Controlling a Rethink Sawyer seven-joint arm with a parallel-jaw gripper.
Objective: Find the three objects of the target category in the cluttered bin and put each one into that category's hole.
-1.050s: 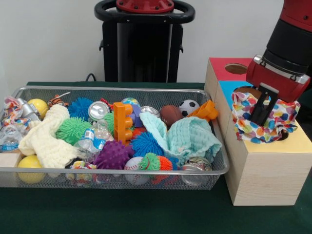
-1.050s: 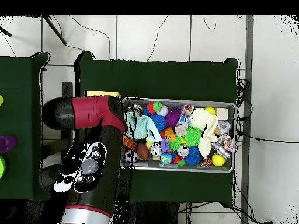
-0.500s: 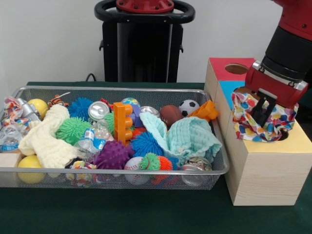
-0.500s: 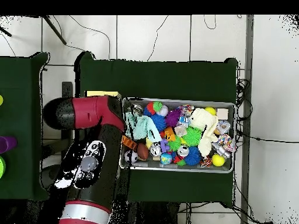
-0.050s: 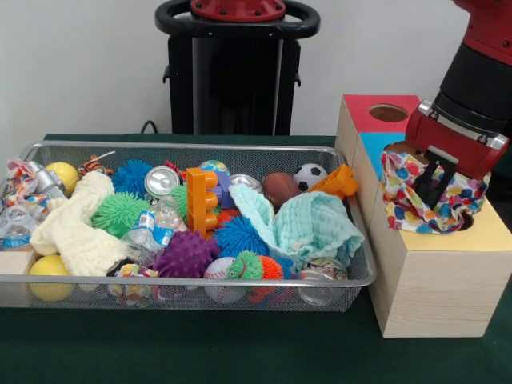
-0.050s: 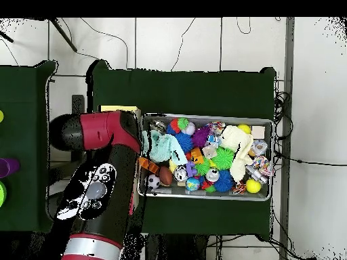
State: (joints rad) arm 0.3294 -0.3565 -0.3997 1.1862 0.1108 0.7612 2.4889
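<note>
Table [image 5: 200, 352], green cloth: bare strip along near edge, more bare cloth seen overhead on the far and near sides of the bin.

Arm [image 6: 101, 189], red/black: overhead it covers the sorting box almost wholly; only a yellow sliver shows at the arm's far side. Front view shows the box in full, so box detail comes from there only.

Wire-mesh bin [image 5: 192, 284], left of box: packed rim to rim, no open floor seen. Right end wall sits just beside the box, narrow gap only. Contents incl. cream knitted cloth [image 5: 76, 228] at left, mint cloth [image 5: 308, 228] at right, orange toy block [image 5: 201, 200] standing upright at centre, spiky balls, crushed cans, small soccer ball [image 5: 310, 175] at far right.

Wooden sorting box [image 5: 424, 280], right of bin: top panels red (far), blue (mid), yellow (near). Red panel's hole [image 5: 387, 113] is open and clear.

Polka-dot cloth [image 5: 428, 196]: bunched on box top over the blue/yellow panels, long axis approx left-right, edges draped over the box's left rim; lower part appears sunk into a hole, hole rim mostly hidden.

Gripper [image 5: 434, 182]: directly above cloth, dark fingers [image 5: 438, 172] pointing down into its folds. Tips buried in fabric; can't tell whether jaws are spread or pinching. Gripper not visible overhead.
</note>
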